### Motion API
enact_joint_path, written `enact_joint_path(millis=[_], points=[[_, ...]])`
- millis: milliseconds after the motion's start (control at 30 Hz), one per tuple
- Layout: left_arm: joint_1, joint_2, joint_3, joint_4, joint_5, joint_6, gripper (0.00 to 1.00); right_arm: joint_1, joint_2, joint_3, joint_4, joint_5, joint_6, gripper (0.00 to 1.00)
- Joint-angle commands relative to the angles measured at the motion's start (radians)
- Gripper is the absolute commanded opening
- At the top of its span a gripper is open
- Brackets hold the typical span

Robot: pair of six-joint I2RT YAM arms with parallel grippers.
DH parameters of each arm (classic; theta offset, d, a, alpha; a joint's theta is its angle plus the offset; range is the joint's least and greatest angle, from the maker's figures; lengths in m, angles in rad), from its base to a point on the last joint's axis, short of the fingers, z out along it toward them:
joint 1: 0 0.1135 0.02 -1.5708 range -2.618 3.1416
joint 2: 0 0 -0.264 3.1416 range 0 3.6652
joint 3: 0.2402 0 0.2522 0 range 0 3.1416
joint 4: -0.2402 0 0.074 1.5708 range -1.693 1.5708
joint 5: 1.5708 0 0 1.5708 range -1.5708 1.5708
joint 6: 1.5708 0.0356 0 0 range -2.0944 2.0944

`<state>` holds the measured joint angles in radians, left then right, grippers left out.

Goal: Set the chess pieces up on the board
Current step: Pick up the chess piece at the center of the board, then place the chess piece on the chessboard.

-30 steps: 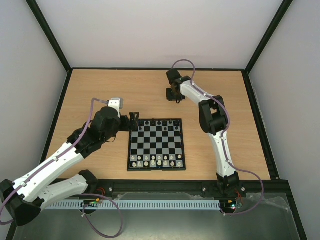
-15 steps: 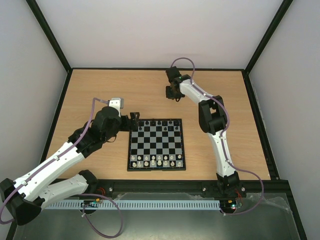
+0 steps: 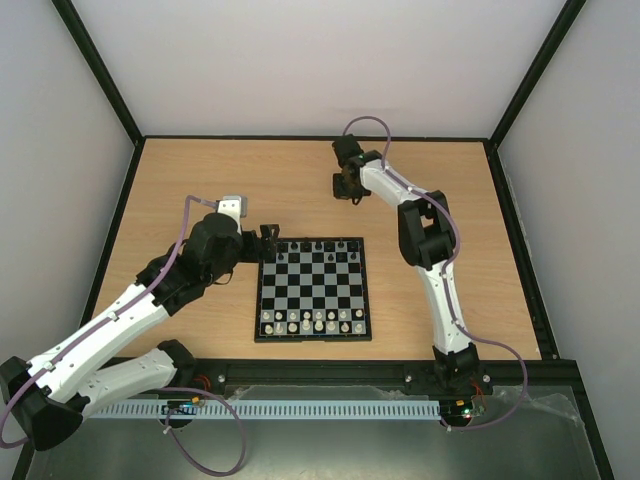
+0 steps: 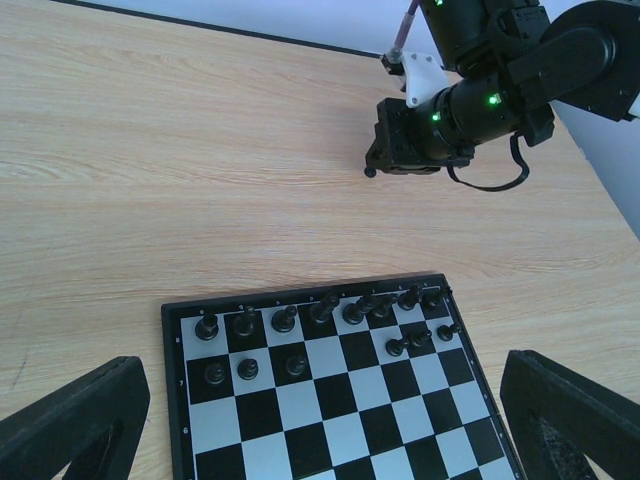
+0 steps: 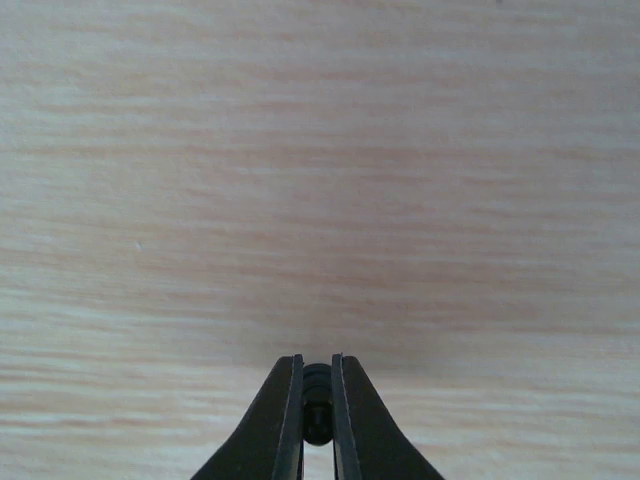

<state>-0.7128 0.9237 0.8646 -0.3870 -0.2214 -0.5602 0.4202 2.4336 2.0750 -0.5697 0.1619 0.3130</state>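
The right gripper (image 5: 317,365) was clenched on one black piece (image 5: 317,405), pinched between the very tips just above the table (image 5: 320,150). The board (image 3: 312,338) lay well apart from it, back toward the arm bases. The left gripper (image 3: 267,240) hung released, fingers wide, just beside the board's far left corner and holding nothing.

The hold looked thin. Only the fingertips caught the piece, so it could probably twist or slip out on the way to the board, most of all if the wrist swung fast. The other black pieces (image 4: 285,320) stood crowded in the two rows of the board nearest the right gripper, and a few at one end sat crooked. Fingers coming down among them might knock a neighbour over. The left gripper was close to that same edge, so the two arms could get in each other's way.

The table was pale wood grain, flat and bare under the right gripper. White walls (image 3: 320,60) in a black frame closed it in.
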Motion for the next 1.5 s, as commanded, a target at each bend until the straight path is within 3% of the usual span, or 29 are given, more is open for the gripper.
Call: enact_joint_path(millis=[0,400,567,933,1467], points=[[0.006,0.000,0.017,0.019,-0.006,0.008,0.99,0.001,-0.100,-0.095,-0.024,-0.007,-0.001,0.02],[0.012,-0.067,0.034,-0.033,-0.056,-0.006,0.99,0.164,-0.690,-0.662,0.111,0.067,0.053,0.03],[0.016,-0.092,0.038,-0.058,-0.093,-0.021,0.99,0.265,-0.848,-0.846,0.138,-0.002,0.085,0.05],[0.134,-0.132,0.049,-0.124,-0.134,-0.065,0.99,0.436,-0.761,-0.888,0.169,0.008,0.126,0.04],[0.195,-0.125,0.037,-0.104,-0.098,-0.067,0.99,0.455,-0.578,-0.803,0.195,0.088,0.129,0.04]])
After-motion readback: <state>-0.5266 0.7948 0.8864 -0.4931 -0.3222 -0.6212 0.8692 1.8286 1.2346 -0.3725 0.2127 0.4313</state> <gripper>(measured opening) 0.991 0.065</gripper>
